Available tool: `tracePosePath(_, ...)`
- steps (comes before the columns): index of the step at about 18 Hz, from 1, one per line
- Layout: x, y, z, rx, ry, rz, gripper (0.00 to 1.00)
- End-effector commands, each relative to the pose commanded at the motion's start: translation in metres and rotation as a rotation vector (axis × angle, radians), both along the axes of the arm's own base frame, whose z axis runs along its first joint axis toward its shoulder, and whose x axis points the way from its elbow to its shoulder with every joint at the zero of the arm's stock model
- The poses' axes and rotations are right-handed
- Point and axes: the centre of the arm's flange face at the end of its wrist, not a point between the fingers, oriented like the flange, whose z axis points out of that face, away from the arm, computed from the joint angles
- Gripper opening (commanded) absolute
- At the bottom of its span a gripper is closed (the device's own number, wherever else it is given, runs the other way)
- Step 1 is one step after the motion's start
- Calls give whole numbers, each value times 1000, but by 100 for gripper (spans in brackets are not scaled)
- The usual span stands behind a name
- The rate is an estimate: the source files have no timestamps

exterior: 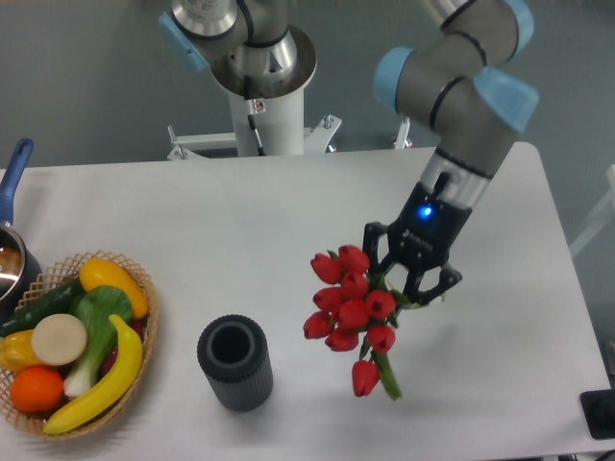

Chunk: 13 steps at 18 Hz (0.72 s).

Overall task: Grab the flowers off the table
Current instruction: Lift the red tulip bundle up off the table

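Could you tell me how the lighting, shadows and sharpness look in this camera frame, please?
In the fixed camera view: light is soft and even, with no glare on the table; only faint shadows lie beside the dark cylinder and under the flowers; the image is mildly soft overall, so the gripper fingers look slightly smeared.

Table [288, 206] fills lower two-thirds of view. Basket [144, 331] of produce at near left edge; pot [14, 264] just behind it, partly out of frame. Ribbed cylinder [235, 363] upright right of basket, near front. Flowers [351, 307] right of cylinder, gripper [408, 279] closed on stems from right. Arm base [264, 72] behind table, centre.
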Motion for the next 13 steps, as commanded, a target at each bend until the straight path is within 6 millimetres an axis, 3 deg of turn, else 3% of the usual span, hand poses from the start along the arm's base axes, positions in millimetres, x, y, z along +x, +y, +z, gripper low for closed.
tracePosePath(6, -4, -10, 17, 105, -101, 27, 44)
tracePosePath(13, -11, -19, 22, 167, -126, 29, 44)
